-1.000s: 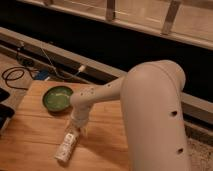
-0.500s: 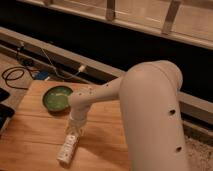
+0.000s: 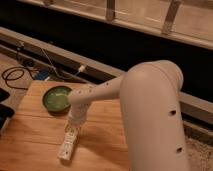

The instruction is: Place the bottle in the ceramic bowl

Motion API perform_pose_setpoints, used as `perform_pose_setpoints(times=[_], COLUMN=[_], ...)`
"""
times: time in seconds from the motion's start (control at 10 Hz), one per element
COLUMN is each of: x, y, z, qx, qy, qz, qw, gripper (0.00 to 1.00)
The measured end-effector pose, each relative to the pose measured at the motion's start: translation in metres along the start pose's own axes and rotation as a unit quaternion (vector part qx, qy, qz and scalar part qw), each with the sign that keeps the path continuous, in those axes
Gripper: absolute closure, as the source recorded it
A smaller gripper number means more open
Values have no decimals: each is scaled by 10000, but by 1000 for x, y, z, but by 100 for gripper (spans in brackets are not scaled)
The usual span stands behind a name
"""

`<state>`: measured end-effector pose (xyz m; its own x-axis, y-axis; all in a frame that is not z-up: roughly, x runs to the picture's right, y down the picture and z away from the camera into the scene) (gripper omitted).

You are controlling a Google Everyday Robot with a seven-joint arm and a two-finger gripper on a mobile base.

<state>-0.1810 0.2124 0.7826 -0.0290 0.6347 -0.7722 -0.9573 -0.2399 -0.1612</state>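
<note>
The slim white bottle [image 3: 68, 143] lies on its side on the wooden table [image 3: 30, 140], pointing toward the front edge. My gripper [image 3: 74, 125] hangs right over the bottle's far end, at the end of the white arm [image 3: 145, 110]. The green ceramic bowl [image 3: 56, 98] sits on the table behind and left of the gripper, a short gap away, with nothing in it.
Black cables [image 3: 15, 75] and a white plug [image 3: 80, 68] lie on the floor behind the table. A dark object [image 3: 4, 115] sits at the table's left edge. A raised ledge [image 3: 55, 52] runs behind.
The gripper has closed over the bottle's far end. The bottle has turned slightly, and the bowl has stayed put.
</note>
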Motion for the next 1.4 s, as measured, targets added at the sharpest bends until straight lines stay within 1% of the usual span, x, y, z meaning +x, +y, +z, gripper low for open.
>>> perform_pose_setpoints(times=[0.2,0.4,0.5,0.6,0.7,0.8,0.9,1.2,1.4], x=[-14,-33,-39,-47,-54,-57,-59,-60,-64], y=[26,57,67,86,107,115,119,117,116], z=[-25,-75,-92,-115,-136,-145,-150,-151,-151], qx=[63,146,166,160,141,122,121,120,161], qy=[-259,-625,-739,-877,-945,-974,-990,-1004,-1059], qz=[-208,-471,-571,-737,-922,-998,-1031,-1011,-979], qw=[9994,9968,9955,9933,9912,9901,9897,9897,9894], gripper=[100,100,100,100,100,100,100,100,100])
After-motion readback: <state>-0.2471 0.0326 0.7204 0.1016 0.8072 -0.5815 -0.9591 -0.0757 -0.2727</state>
